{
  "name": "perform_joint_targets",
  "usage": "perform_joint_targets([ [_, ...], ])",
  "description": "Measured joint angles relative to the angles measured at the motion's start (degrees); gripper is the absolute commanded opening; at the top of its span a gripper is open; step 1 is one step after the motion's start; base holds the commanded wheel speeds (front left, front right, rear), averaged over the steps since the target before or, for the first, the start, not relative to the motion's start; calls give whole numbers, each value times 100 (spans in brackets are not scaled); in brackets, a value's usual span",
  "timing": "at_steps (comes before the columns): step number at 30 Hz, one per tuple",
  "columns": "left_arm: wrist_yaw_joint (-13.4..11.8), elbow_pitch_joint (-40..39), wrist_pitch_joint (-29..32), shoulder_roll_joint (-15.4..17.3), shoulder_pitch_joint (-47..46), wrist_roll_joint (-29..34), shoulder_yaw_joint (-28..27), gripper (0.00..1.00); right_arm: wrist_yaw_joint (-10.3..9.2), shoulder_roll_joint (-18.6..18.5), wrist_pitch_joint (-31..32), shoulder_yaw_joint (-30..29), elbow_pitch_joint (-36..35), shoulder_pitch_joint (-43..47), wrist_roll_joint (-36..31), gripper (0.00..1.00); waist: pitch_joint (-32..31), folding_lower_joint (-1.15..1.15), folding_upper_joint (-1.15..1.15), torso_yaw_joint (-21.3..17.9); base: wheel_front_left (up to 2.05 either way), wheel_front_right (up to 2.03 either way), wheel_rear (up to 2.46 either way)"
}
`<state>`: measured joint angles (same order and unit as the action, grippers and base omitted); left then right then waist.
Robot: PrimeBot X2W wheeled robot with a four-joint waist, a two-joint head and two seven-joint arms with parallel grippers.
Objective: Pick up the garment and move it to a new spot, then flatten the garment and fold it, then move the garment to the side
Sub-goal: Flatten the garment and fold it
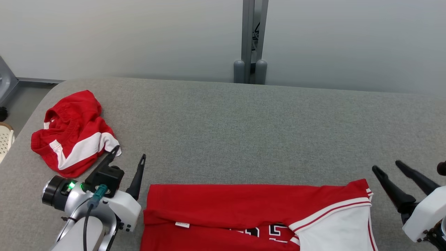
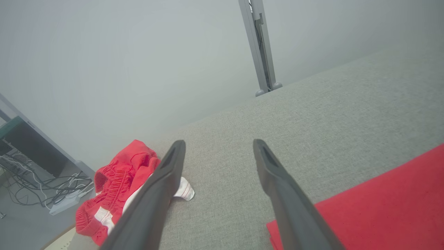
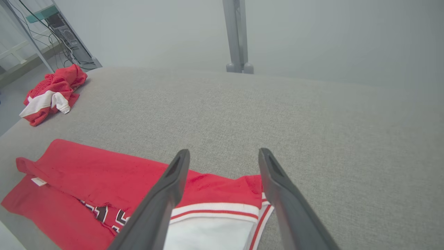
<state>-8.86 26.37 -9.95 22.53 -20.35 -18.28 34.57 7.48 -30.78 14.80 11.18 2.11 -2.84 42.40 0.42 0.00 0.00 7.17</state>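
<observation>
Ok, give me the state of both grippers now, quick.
Left gripper: open, holding nothing, just off the left end of the folded jersey.
Right gripper: open, holding nothing, just off the jersey's right end.

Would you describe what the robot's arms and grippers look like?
The left gripper has long dark fingers, a white housing, a silver wrist with a green light and a teal-plugged black cable. The right gripper has matching fingers and housing.
</observation>
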Motion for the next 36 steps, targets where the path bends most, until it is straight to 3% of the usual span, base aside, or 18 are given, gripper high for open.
perform_joint_targets([
  [9,-553,-253,-479,-439,201,-361,-691,100,1,584,-2457,-134,795,-269,-1053,100,-42,0,0,-172,0,0,0],
  [12,-656,-567,-498,-623,360,-307,-1013,100,0,833,-2825,-160,1048,-270,-1374,100,-37,0,0,-218,0,0,0],
  [17,-657,-961,-503,-1043,894,46,-1470,100,1,1244,-2965,-327,1339,-217,-2047,100,-23,0,0,-282,0,0,0],
  [23,-472,-1229,-504,-1433,1427,486,-1984,100,1,1779,-2980,-655,1252,5,-2230,100,-13,0,0,-360,0,0,0],
  [29,-90,-1160,-504,-1624,1613,956,-2341,100,1,1775,-2981,-650,1308,106,-2234,100,-3,0,0,-361,0,0,0],
  [36,177,-1021,-504,-1791,1615,1094,-2487,100,1,1613,-2814,-240,1814,267,-1408,100,69,0,0,-328,0,0,0],
])
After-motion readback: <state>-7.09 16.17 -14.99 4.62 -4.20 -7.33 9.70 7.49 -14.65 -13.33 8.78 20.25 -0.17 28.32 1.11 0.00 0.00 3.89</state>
